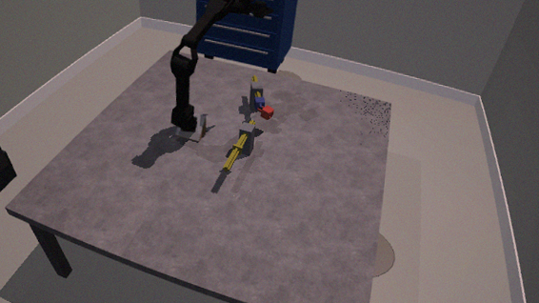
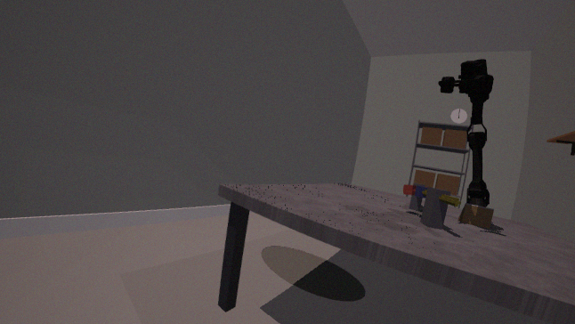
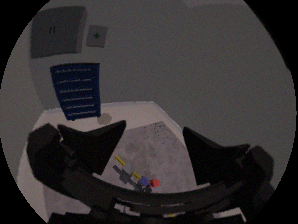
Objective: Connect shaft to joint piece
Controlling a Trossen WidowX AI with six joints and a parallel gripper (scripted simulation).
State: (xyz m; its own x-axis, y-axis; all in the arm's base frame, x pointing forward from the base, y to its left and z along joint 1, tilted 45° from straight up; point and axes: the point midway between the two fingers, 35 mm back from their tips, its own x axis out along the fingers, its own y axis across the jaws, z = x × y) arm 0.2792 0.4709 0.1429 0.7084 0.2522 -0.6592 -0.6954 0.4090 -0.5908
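Note:
The far grey block (image 1: pixel 256 91) bears a short yellow shaft (image 3: pixel 119 160). On its front end sits a blue part (image 1: pixel 259 102) (image 2: pixel 420 191) (image 3: pixel 144 180) with the red square joint piece (image 1: pixel 267 112) (image 2: pixel 408 190) (image 3: pixel 155 183) beyond it. The red piece is turned off toward the right; its opening is too small to make out. The nearer grey block (image 1: pixel 247 141) (image 2: pixel 433 210) carries the long yellow shaft (image 1: pixel 234 157) (image 2: pixel 450 200), whose far end stands apart from the red piece. My gripper (image 3: pixel 154 126) is open and empty, high above and well away from both blocks.
The arm's base plate (image 1: pixel 190 136) with a brown upright board (image 2: pixel 480 216) stands left of the nearer block. A blue drawer cabinet (image 1: pixel 244 38) (image 3: pixel 77 92) stands behind the table (image 1: pixel 289 228). A shelf with boxes stands against a wall in the exterior view.

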